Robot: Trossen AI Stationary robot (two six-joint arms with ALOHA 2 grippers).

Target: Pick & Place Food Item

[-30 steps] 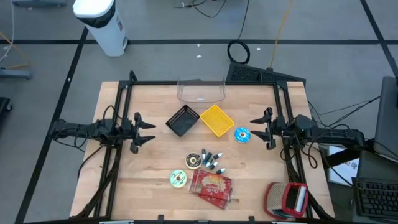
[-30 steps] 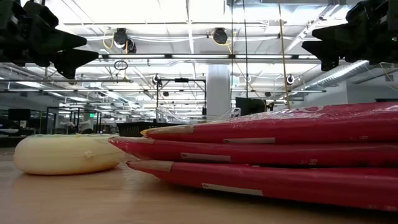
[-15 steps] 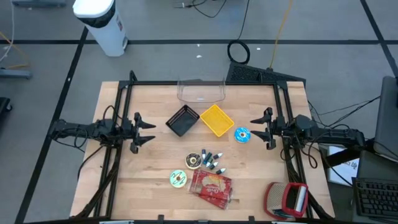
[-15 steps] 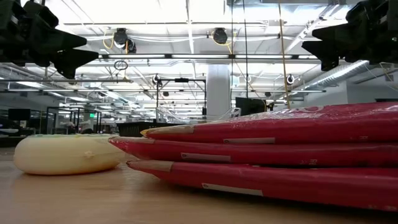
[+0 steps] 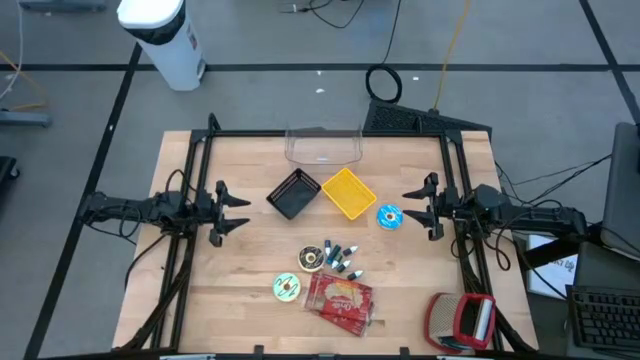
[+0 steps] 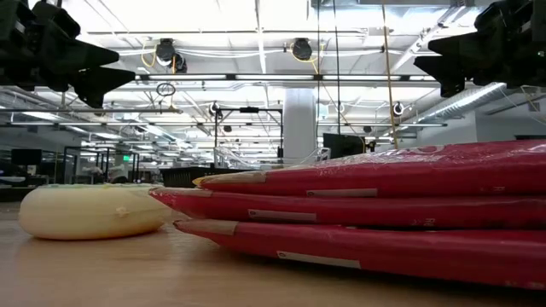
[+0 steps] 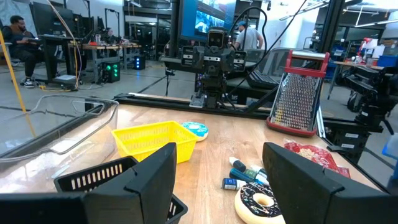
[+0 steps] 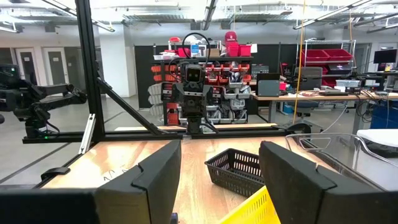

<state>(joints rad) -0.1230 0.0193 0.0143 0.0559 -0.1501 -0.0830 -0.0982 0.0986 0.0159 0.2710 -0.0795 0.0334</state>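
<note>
Left gripper [image 5: 240, 210]: jaws apart, empty, parked level at the left table edge and aimed inward. Right gripper [image 5: 410, 209]: same posture at the right edge, jaws apart, empty. Both sit well clear of the objects, presumably a ready pose so the centre of the table [image 5: 240, 300] is unobstructed before a pick.

Nearest the right gripper: one blue-iced donut [image 5: 389, 216], just beside one yellow basket [image 5: 349, 192]. One black basket [image 5: 294, 193] touches or nearly touches the yellow one; one clear bin [image 5: 323, 145] lies behind them, at the far edge. The containers are grouped together, likely as drop targets.

Food candidates lie nearer the front edge: one chocolate donut [image 5: 311, 258], one pale-iced donut [image 5: 286, 287], and red snack packets [image 5: 340, 301], which the low view shows as a stack of three. A cluster of small bottles [image 5: 344, 259] sits beside the chocolate donut; count unclear, roughly five.

One box grater [image 5: 462, 320] lies at the front right corner, apart from everything.

Donuts total: three. Nothing has been picked yet.
</note>
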